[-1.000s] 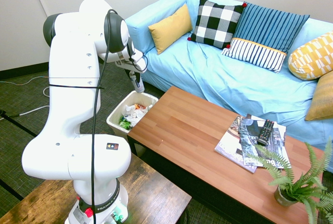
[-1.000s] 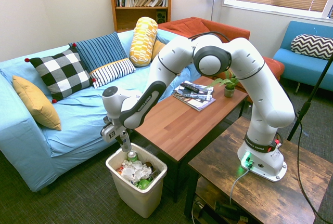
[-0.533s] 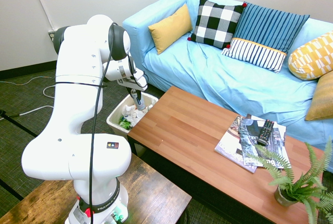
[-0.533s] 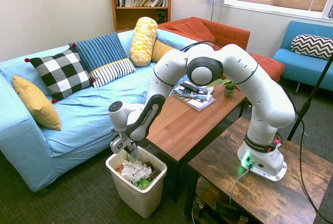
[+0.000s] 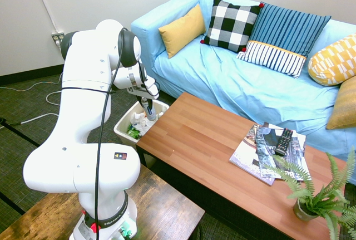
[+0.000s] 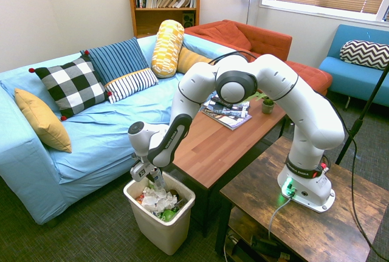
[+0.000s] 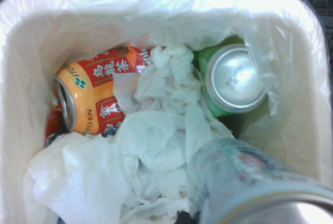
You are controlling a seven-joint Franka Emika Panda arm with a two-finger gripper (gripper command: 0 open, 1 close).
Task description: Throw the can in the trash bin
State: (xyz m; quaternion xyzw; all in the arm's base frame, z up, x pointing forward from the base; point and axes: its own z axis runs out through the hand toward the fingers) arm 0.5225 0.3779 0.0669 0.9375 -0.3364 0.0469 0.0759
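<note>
Remote (image 5: 283, 141) on magazines (image 5: 267, 153) (dark, buttoned thing), potted fern (image 5: 305, 209) near.

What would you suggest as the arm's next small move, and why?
I'd probably open the pincer to let the silver-grey can drop: it is held over the crumpled paper and sits within the rim of the trash bin, so it should fall inside.

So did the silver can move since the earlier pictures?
Yes. It went down: in the first exterior view it was up by the trash bin's far rim, and now the can is lower, against the crumpled paper.
</note>
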